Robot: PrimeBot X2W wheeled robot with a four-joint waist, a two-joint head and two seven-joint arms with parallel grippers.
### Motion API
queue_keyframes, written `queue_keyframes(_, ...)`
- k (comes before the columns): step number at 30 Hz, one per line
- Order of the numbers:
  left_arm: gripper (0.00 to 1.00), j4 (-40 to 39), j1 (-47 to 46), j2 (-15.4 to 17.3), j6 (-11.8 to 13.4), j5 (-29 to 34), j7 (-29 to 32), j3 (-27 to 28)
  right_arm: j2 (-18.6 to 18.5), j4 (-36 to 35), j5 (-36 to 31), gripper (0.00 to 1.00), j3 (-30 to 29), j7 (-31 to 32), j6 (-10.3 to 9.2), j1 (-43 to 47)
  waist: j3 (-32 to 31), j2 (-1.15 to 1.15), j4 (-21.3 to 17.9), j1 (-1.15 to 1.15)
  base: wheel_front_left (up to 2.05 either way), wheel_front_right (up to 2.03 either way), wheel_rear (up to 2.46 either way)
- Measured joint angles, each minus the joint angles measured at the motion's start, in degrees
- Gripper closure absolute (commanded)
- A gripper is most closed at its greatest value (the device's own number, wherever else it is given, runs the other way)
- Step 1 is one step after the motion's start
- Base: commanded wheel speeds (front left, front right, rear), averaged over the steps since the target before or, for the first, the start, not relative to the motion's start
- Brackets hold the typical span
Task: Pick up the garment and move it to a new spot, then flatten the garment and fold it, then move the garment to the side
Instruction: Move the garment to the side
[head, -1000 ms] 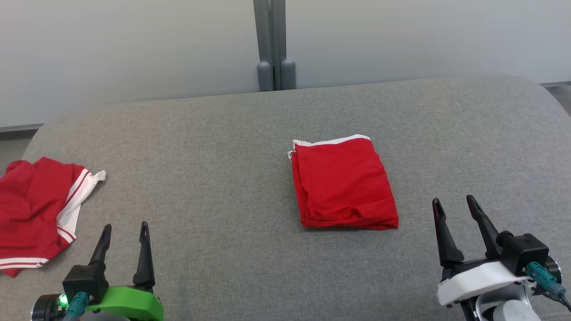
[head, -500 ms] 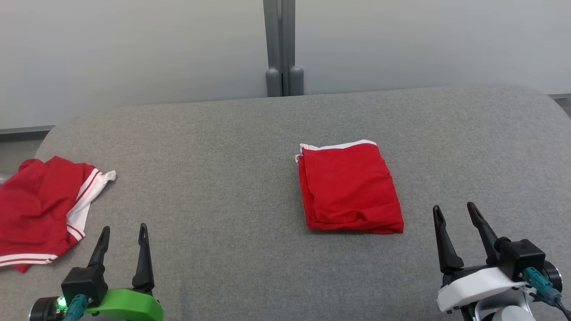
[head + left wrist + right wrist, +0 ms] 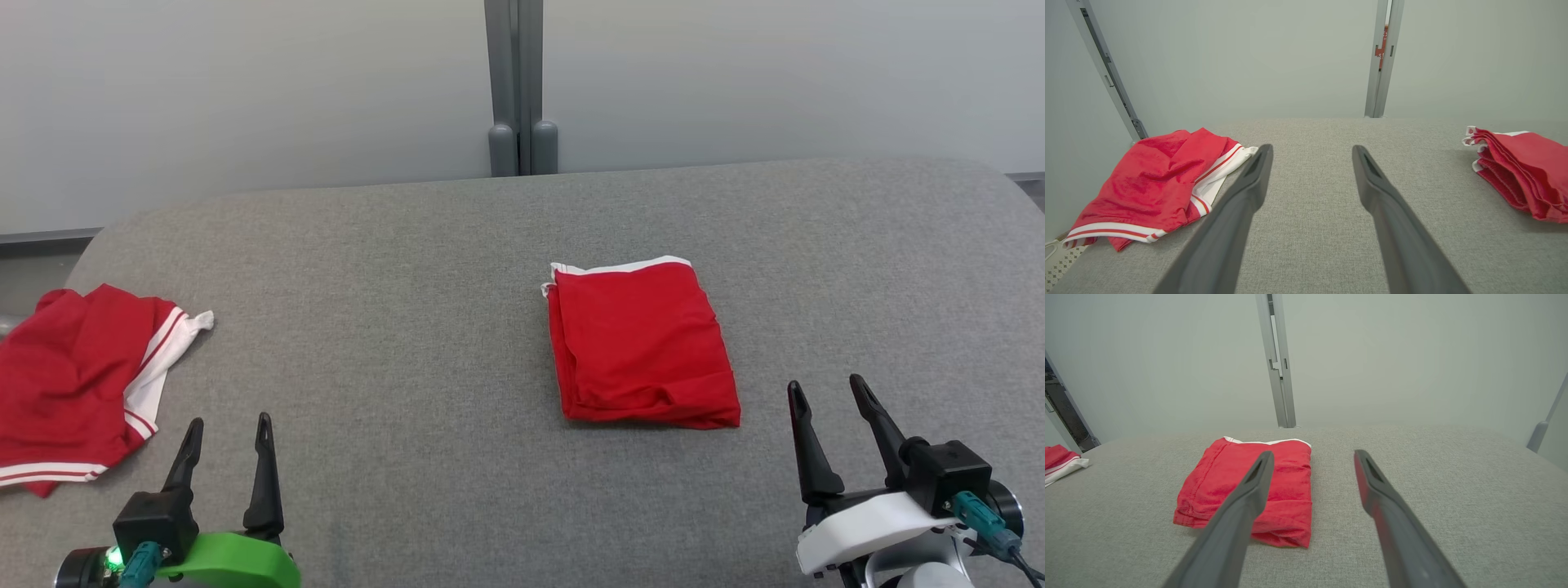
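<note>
Folded garment (image 3: 643, 343) on surface (image 3: 408, 269); crumpled garment (image 3: 73, 384) far left.

Grey woven-fabric tabletop (image 3: 408, 269) with rounded far corners, spread wide across the foreground. Behind it, pale matte wall panels (image 3: 245, 98), joined by a grey metal post (image 3: 520, 65) ending in two rounded feet. Dark baseboard strip (image 3: 41, 238) at far left. Soft, even light.

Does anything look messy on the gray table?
Yes. The red-and-white garment at the left edge lies crumpled, its striped trim twisted, while the red garment in the middle is neatly folded.
</note>
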Motion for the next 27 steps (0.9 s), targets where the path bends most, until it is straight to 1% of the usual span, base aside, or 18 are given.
queue_keyframes(12,0.00,0.15,0.14,0.30,0.37,-0.63,-0.01,-0.46,-0.20,0.87,0.23,0.00,0.10,0.00,0.00,-0.27,0.06,0.00,0.47,0.00,0.00,0.00,0.00)
queue_keyframes(17,0.00,0.55,0.13,0.32,0.45,-1.01,-0.11,-0.77,-1.36,2.10,0.33,0.00,1.47,0.57,0.00,-4.13,0.56,0.00,0.94,0.00,0.00,0.00,0.00)
queue_keyframes(18,0.00,0.74,0.07,0.34,0.51,-1.36,-0.34,-1.02,-2.36,4.87,0.73,0.00,2.65,2.68,0.00,-9.18,1.27,0.00,1.36,0.00,0.00,0.00,0.00)
queue_keyframes(20,0.00,1.07,-0.23,0.31,0.60,-1.53,-0.53,-1.51,-3.25,7.81,0.77,0.00,3.50,4.24,0.00,-13.61,2.08,0.00,1.86,0.00,0.00,0.00,0.00)
queue_keyframes(21,0.00,1.30,-0.97,0.14,0.65,-1.80,-0.71,-2.11,-3.99,10.47,0.80,0.00,4.09,5.25,0.00,-17.02,3.02,0.00,2.27,0.00,0.00,0.00,0.00)
queue_keyframes(22,0.00,1.99,-2.29,-0.19,0.64,-1.96,-1.12,-2.85,-4.91,14.60,0.86,0.00,4.56,6.31,0.00,-21.57,4.55,0.00,2.96,0.00,0.00,0.00,0.00)
queue_keyframes(27,0.00,2.82,-4.89,-0.56,0.40,-2.09,-1.85,-4.22,-6.12,22.68,0.88,0.00,5.92,6.98,0.00,-28.00,7.54,0.00,4.41,0.00,0.00,0.00,0.00)
